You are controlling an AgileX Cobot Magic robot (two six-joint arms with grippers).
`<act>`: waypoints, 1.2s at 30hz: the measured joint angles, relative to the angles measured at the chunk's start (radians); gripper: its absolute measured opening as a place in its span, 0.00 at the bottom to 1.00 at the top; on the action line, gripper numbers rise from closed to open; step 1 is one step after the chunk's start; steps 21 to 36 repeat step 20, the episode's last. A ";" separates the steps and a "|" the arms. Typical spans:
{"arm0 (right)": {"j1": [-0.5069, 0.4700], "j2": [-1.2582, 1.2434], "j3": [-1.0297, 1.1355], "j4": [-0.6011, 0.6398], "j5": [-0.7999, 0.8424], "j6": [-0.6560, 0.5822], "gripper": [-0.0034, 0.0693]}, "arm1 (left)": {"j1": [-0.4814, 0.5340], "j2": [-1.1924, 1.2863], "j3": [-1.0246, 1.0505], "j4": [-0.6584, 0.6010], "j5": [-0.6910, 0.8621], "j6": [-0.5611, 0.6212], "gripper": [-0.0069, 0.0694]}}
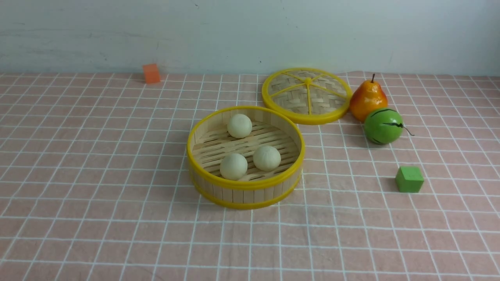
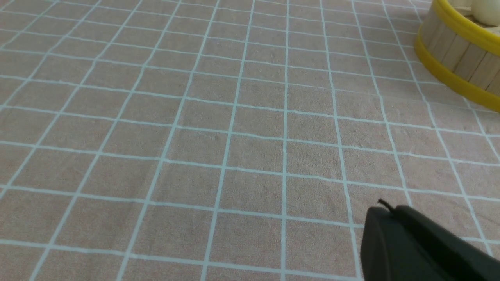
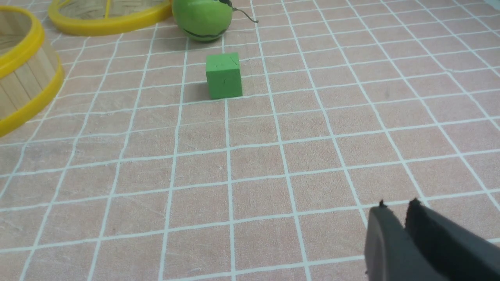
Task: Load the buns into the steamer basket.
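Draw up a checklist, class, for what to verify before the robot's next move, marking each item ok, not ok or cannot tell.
1. All three buns inside the steamer basket: ok.
2. No bun left on the tablecloth: ok.
3. Basket upright, flat on the cloth: ok.
4. Lid off, lying behind the basket: ok.
5. Right gripper shut, holding nothing: ok.
6. Left gripper empty: ok; open or shut: cannot tell.
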 joint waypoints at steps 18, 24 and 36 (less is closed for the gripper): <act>0.000 0.000 0.000 0.000 0.000 0.000 0.18 | 0.000 0.000 0.000 0.000 0.000 0.001 0.09; 0.000 0.000 0.000 0.000 0.000 0.000 0.18 | 0.000 0.000 0.000 0.000 0.000 0.001 0.09; 0.000 0.000 0.000 0.000 0.000 0.000 0.18 | 0.000 0.000 0.000 0.000 0.000 0.001 0.09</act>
